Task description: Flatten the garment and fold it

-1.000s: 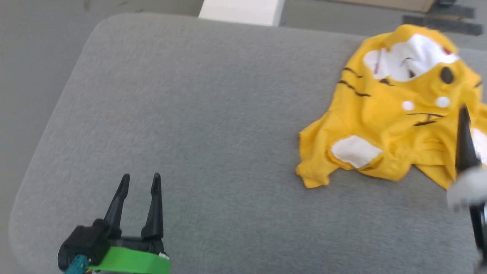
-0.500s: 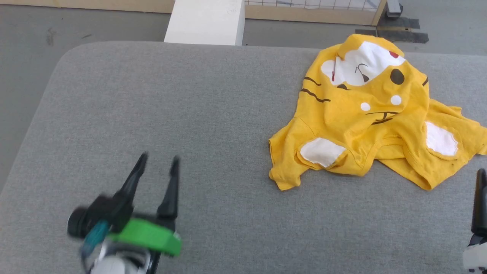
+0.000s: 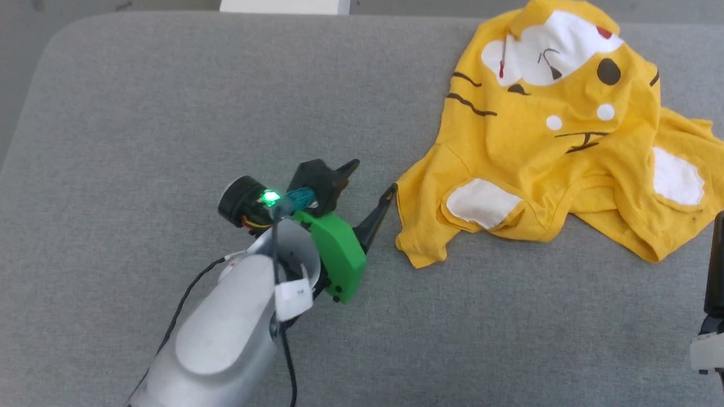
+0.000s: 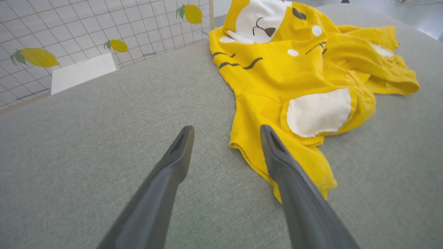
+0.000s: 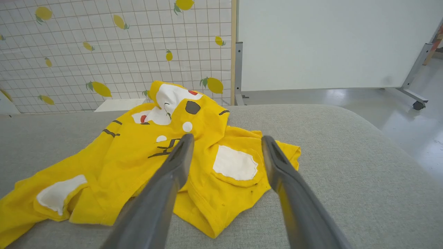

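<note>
The yellow cat-face T-shirt (image 3: 560, 141) lies crumpled on the right half of the grey padded surface (image 3: 169, 113), with its white muzzle print at the far end. My left gripper (image 3: 370, 178) is open, turned toward the shirt's left hem. In the left wrist view the left gripper (image 4: 226, 128) has one finger over the shirt's near corner (image 4: 304, 162) and the other over bare cushion. My right gripper (image 5: 227, 139) is open just short of the T-shirt (image 5: 193, 152), and a white patch (image 5: 235, 162) shows between its fingers. Nothing is held.
A white box (image 3: 285, 5) stands beyond the far edge of the surface. Behind it is a wire lattice screen with lemon decorations (image 5: 104, 52) and a white board on wheels (image 5: 328, 41). The surface's rounded right edge (image 5: 398, 148) drops to a shiny floor.
My left arm has swung forward and to the right, from the near left of the surface up to the shirt's left hem. The head camera has also shifted. The shirt lies the same.
</note>
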Robot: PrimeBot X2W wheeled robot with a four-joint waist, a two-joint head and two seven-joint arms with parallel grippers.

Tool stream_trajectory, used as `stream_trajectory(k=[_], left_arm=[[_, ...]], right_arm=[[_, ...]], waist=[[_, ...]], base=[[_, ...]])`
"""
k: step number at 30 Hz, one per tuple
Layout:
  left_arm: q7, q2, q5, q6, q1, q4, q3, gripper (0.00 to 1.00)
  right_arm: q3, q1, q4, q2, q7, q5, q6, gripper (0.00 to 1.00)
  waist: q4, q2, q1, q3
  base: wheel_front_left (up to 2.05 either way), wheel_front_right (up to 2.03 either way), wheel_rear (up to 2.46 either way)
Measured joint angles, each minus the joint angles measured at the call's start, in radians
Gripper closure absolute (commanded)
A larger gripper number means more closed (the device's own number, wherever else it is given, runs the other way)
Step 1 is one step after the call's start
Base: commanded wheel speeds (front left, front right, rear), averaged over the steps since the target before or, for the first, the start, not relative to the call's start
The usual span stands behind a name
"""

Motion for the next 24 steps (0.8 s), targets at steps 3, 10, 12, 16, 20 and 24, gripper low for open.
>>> stream_trajectory(k=[3,10,12,16,20,24], left_arm=[[0.029,0.016,-0.05,0.0,-0.056,0.072,-0.071,0.0],[0.02,0.029,-0.13,0.0,-0.146,0.165,-0.153,0.0],[0.02,0.028,-0.145,0.0,-0.163,0.184,-0.176,0.0],[0.016,0.028,-0.169,0.0,-0.19,0.232,-0.217,0.0],[-0.001,0.025,-0.19,0.0,-0.226,0.257,-0.265,1.0],[-0.031,0.018,-0.238,0.0,-0.237,0.272,-0.309,1.0]], right_arm=[[0.001,-0.01,-0.005,0.0,0.001,-0.008,0.0,0.0],[0.001,-0.026,-0.001,0.0,0.004,-0.01,0.0,0.0],[0.003,-0.03,0.002,0.0,0.004,-0.01,0.0,0.0],[0.013,-0.045,0.005,0.0,0.003,-0.01,0.0,0.0],[0.012,-0.049,0.005,0.0,0.003,-0.014,0.0,0.0],[0.01,-0.05,0.01,0.0,0.003,-0.016,0.0,0.0]], waist=[[-0.008,0.0,0.0,0.033],[-0.027,0.0,0.0,0.088],[-0.032,0.0,0.0,0.098],[-0.041,0.0,0.0,0.112],[-0.049,0.0,0.0,0.122],[-0.051,0.0,0.0,0.12]], base=[[0.0,0.0,0.0],[0.0,0.0,0.0],[0.0,0.0,0.0],[0.0,0.0,0.0],[0.0,0.0,0.0],[0.0,0.0,0.0]])
